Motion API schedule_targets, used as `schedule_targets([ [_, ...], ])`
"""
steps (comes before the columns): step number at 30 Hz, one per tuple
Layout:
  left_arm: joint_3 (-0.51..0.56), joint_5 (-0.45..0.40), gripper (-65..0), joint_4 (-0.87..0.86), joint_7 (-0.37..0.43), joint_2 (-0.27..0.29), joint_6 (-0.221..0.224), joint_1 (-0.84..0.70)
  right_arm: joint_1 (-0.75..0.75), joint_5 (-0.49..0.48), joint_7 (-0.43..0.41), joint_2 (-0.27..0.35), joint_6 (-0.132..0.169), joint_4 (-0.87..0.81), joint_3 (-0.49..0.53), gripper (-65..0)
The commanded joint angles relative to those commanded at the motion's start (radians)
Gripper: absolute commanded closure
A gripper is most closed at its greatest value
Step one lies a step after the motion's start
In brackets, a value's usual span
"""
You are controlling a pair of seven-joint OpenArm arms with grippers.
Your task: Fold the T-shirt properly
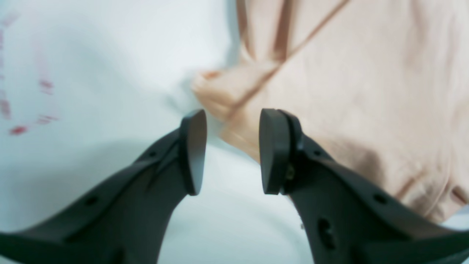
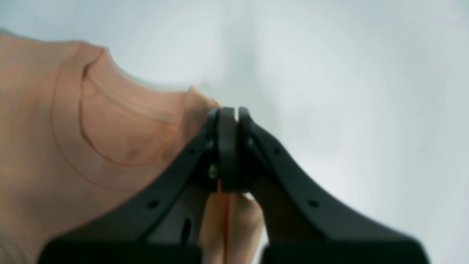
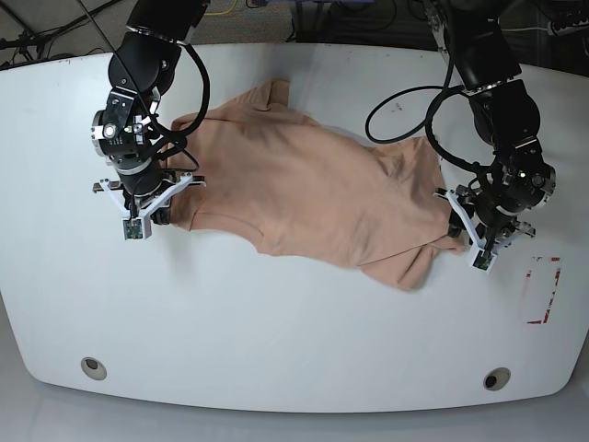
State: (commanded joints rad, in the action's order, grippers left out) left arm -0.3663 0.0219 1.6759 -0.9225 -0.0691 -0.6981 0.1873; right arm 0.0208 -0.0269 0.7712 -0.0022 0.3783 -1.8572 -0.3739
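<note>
Your right hand [image 2: 228,146] is clamped on a pinch of the T-shirt [image 3: 313,193] just beside the neckline [image 2: 110,146]; your left hand [image 1: 231,150] stands apart-jawed at the hem corner [image 1: 220,95], cloth between its pads but not yet gripped. The shirt lies crumpled across the white worktop [image 3: 276,341] between both hands. You look to be at the spreading step: next, close the left hand on that corner, then draw both hands apart to flatten it.
</note>
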Motion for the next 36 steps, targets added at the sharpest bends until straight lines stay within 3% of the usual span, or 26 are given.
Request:
schedule_targets([
  [5, -0.002, 0.0, -24.8, 0.013, 0.013, 0.009, 0.0, -0.002, -0.004, -0.002, 0.005, -0.002, 0.0, 0.002, 0.001, -11.4],
  [9, 0.003, 0.007, -24.6, 0.027, -0.009, 0.006, 0.0, -0.019, -0.011, -0.004, 0.022, -0.005, 0.006, -0.016, 0.01, -24.6],
  [10, -0.009, -0.009, -24.7, 0.0, -0.03, 0.001, 0.002, -0.075, 0.038, 0.003, 0.032, 0.0, 0.0, 0.026, 0.002, -7.3],
  [15, -0.049, -0.001, -24.7, 0.023, -0.066, -0.014, 0.002, -0.111, 0.041, 0.003, 0.066, 0.001, 0.0, 0.024, 0.002, -7.3],
  [36, -0.055, -0.001, -24.9, 0.051, -0.069, -0.024, 0.002, -0.111, 0.034, 0.002, 0.069, 0.001, 0.005, -0.002, 0.009, -7.9],
])
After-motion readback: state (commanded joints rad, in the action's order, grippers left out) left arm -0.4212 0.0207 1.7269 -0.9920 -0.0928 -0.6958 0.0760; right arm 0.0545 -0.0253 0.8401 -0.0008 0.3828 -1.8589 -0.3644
